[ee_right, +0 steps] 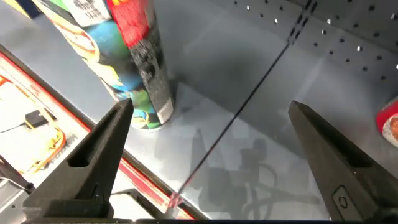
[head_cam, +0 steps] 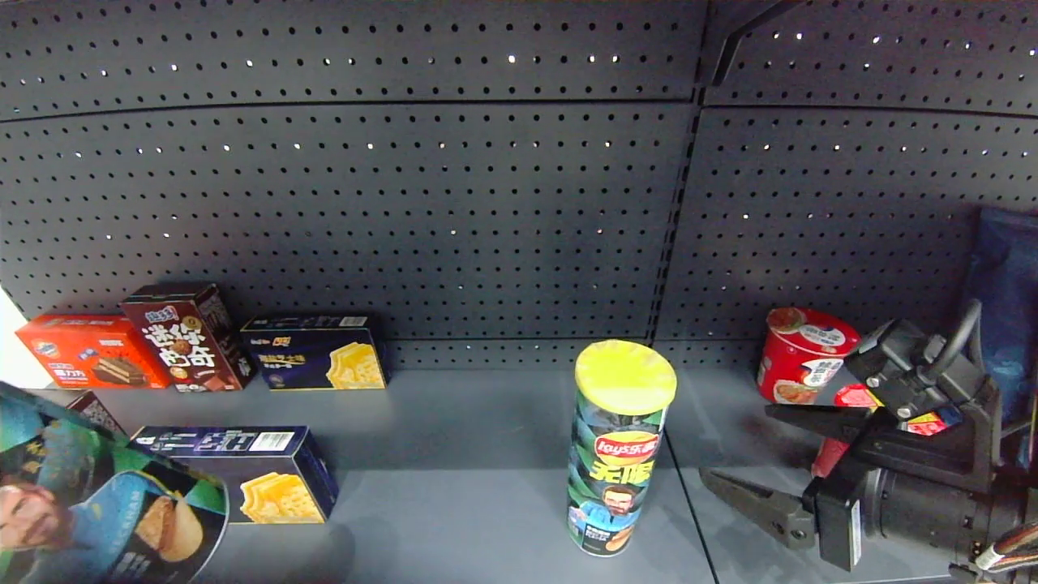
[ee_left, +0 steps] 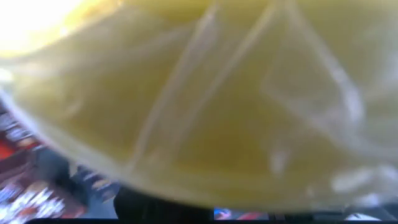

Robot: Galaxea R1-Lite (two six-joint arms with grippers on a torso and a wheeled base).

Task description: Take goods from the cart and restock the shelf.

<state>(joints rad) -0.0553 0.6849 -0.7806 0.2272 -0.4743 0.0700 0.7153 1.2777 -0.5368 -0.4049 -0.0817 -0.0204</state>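
Spanning the head view, the grey shelf (head_cam: 486, 503) runs under a dark perforated back panel (head_cam: 405, 203); a seam splits its board into a left bay and a right bay.

Over the right bay the right gripper (head_cam: 734, 442) hangs low with its black jaws spread wide and nothing between them. From its own wrist camera, the right gripper (ee_right: 205, 109) frames bare shelf board and the seam.

At the lower left corner a tilted chip can (head_cam: 97, 519) leans in over the front of the left bay. The left gripper holds it, jaws part shut — a yellow, translucent surface (ee_left: 205, 93) lies right against that wrist's lens.

The upright chip can (head_cam: 623, 454), yellow-lidded, stands in the left bay just beside the seam, near the shelf's front edge and apart from the open jaws. The right wrist view shows it too (ee_right: 134, 68), close to the red strip (ee_right: 149, 180) along that edge.

A blue bag (head_cam: 1005, 300) leans at the far right against the panel.

Five boxes sit in the left bay: a front cracker box (head_cam: 243, 474) near the tilted can, a brown box partly hidden behind that can, then along the back a rear cracker box (head_cam: 316, 353), a brown box (head_cam: 186, 337) standing tilted, and an orange box (head_cam: 89, 350).

A red noodle cup (head_cam: 803, 353) stands at the back of the right bay, behind the gripper.
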